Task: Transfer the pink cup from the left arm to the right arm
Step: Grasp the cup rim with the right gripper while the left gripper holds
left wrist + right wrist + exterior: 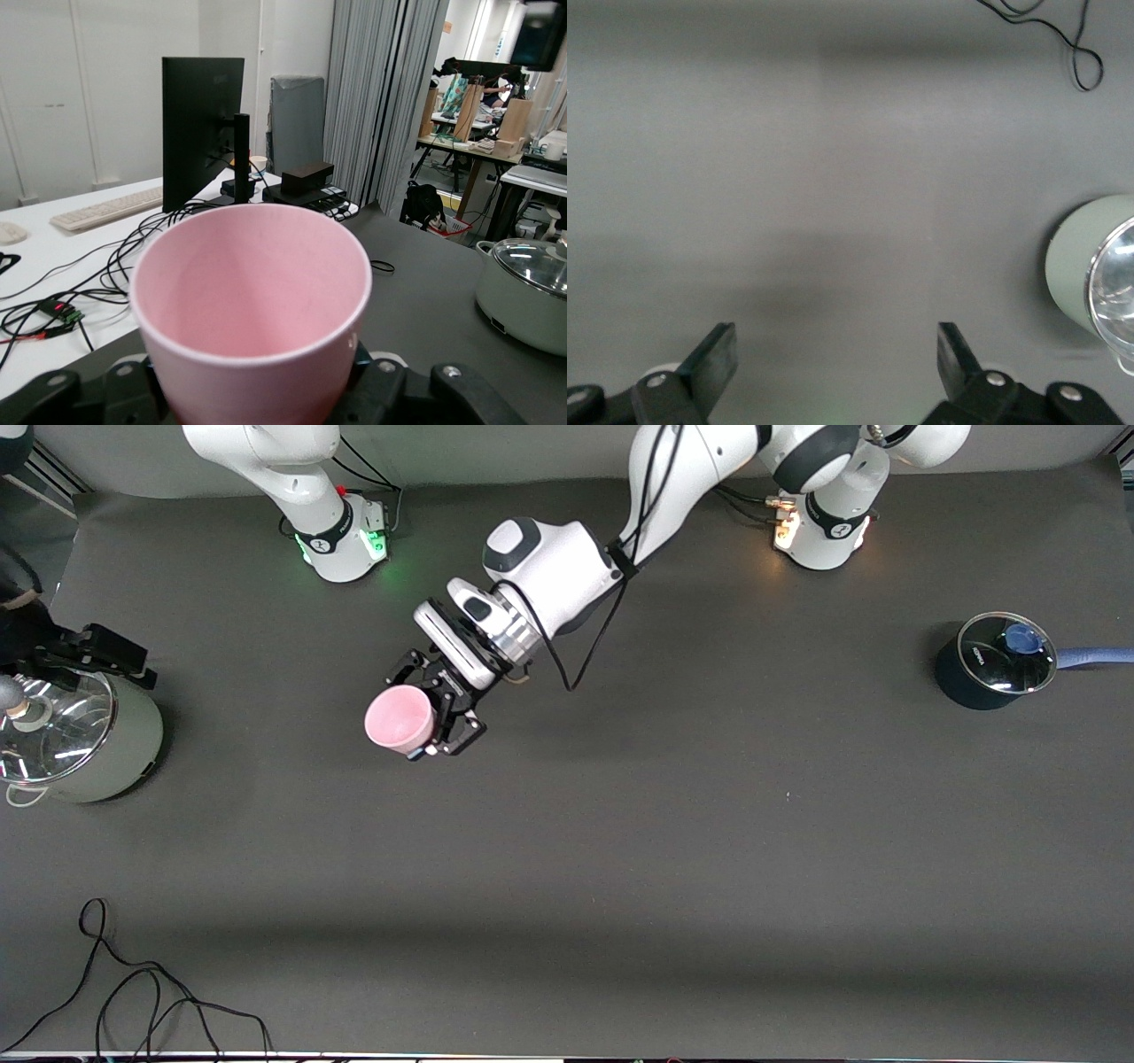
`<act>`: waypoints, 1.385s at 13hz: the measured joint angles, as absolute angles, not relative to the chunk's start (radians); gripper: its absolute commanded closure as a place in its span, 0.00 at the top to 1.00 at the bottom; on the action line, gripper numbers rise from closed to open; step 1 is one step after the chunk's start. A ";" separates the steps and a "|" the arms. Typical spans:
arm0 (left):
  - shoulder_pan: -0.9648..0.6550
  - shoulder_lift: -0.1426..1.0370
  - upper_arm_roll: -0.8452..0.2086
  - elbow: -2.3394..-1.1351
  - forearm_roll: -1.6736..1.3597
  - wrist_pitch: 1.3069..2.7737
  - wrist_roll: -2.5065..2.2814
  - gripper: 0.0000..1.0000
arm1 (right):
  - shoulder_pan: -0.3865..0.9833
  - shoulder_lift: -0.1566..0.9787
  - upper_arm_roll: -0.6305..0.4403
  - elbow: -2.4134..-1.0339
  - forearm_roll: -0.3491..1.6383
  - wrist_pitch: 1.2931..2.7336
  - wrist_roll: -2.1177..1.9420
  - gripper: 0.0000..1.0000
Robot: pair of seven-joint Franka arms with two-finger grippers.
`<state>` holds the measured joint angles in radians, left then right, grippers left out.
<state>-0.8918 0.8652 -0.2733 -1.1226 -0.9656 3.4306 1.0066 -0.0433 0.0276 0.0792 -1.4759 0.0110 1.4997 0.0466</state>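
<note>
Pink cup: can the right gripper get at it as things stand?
Probably yes. The left gripper holds the pink cup in the air by one side, its mouth turned up; the right gripper is open over bare table.

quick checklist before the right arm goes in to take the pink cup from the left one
1. Left gripper shut on the pink cup: ok.
2. Cup held up over the table, mouth turned up: ok.
3. Right gripper open and holding nothing: ok.
4. Right gripper lined up with the cup: not ok, it looks down at bare table beside the green pot.
5. Free part of the cup for the right gripper's fingers: ok.
</note>
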 measured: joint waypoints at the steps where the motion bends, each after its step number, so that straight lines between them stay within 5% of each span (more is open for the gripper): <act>1: -0.914 0.866 -0.249 -1.119 -0.966 3.431 1.000 0.00 | -0.043 0.028 0.103 -1.476 0.011 1.511 0.071 1.00; 7: -0.924 0.866 -0.215 -1.116 -0.966 3.430 0.998 0.00 | -0.005 0.052 0.250 -1.459 0.026 1.528 0.383 1.00; 18: -0.924 0.871 -0.201 -1.116 -0.966 3.427 0.997 0.00 | 0.171 0.186 0.258 -1.410 0.021 1.632 0.742 1.00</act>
<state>-0.9242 0.8713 -0.2013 -1.1162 -0.9656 3.4273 0.9973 0.1711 0.1856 0.2580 -1.4102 0.0212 1.6319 0.7421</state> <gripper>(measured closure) 0.335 0.000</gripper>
